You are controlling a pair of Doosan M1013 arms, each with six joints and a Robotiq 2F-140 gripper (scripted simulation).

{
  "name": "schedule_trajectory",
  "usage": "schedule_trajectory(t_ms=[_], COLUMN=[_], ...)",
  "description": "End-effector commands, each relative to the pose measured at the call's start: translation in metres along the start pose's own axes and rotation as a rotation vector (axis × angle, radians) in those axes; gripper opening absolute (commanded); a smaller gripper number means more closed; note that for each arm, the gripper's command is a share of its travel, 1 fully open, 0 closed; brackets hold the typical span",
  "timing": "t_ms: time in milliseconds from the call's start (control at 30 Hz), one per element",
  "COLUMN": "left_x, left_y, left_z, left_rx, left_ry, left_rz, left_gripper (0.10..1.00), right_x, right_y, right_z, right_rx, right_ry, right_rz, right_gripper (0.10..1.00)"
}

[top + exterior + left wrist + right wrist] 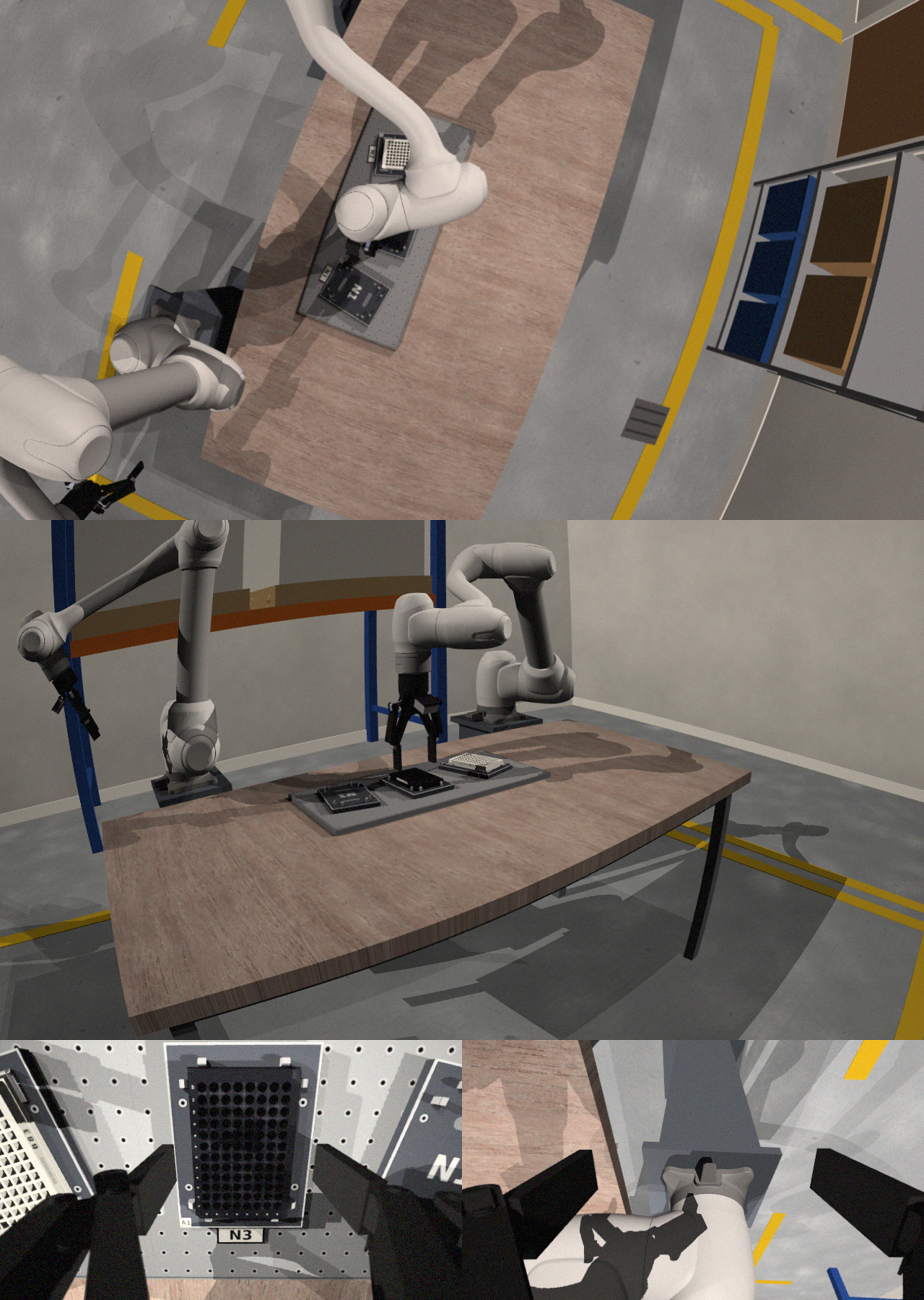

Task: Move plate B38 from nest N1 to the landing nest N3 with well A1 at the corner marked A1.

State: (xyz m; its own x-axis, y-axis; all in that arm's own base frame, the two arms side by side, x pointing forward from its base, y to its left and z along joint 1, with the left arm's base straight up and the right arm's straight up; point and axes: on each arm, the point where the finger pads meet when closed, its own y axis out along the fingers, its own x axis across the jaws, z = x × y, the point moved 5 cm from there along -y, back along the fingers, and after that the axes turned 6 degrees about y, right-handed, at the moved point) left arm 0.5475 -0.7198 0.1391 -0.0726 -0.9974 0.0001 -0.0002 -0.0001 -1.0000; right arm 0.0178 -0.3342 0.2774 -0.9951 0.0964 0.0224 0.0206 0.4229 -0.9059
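Observation:
A dark plate (414,778) (243,1146) lies in nest N3 (434,790) (311,1062) and looks flat inside the locators; its B38 label does not show. Its edge marks meet at the corner by N3's A1 tag. My left gripper (414,764) (245,1162) is part-open above N3, one finger on each side of the plate, touching nothing. White plate B83 (395,154) (476,762) (22,1163) sits on nest N2 (57,1145). Nest N1 (372,294) (349,799) (426,1141) is empty. My right gripper (76,721) (704,1169) is open and empty, away from the table.
The perforated deck (381,333) (336,823) carries the three nests on the wooden table (491,290) (388,882). N2 and N1 flank my left gripper. A robot base and its white arm (722,1242) lie below my right gripper.

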Motion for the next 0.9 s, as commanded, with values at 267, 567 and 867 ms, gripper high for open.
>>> schedule_trajectory(t_ms=[267,567,867], left_x=[0.0002,0.0002,0.0002], left_y=[-0.0116,-0.0140,-0.0143], left_z=[0.0004,0.0004,0.0004], left_rx=[0.002,0.002,0.002], left_ry=[0.000,0.000,0.000], left_rz=[-0.001,-0.001,-0.001], left_gripper=[0.698,0.698,0.698], right_x=[-0.0001,-0.0001,-0.0001], right_y=[-0.0005,-0.0005,-0.0005], right_z=[0.0001,0.0001,0.0001], right_rx=[0.001,0.001,0.001], right_ry=[0.000,0.000,0.000], right_rz=[0.001,0.001,0.001], right_gripper=[1.000,1.000,1.000])
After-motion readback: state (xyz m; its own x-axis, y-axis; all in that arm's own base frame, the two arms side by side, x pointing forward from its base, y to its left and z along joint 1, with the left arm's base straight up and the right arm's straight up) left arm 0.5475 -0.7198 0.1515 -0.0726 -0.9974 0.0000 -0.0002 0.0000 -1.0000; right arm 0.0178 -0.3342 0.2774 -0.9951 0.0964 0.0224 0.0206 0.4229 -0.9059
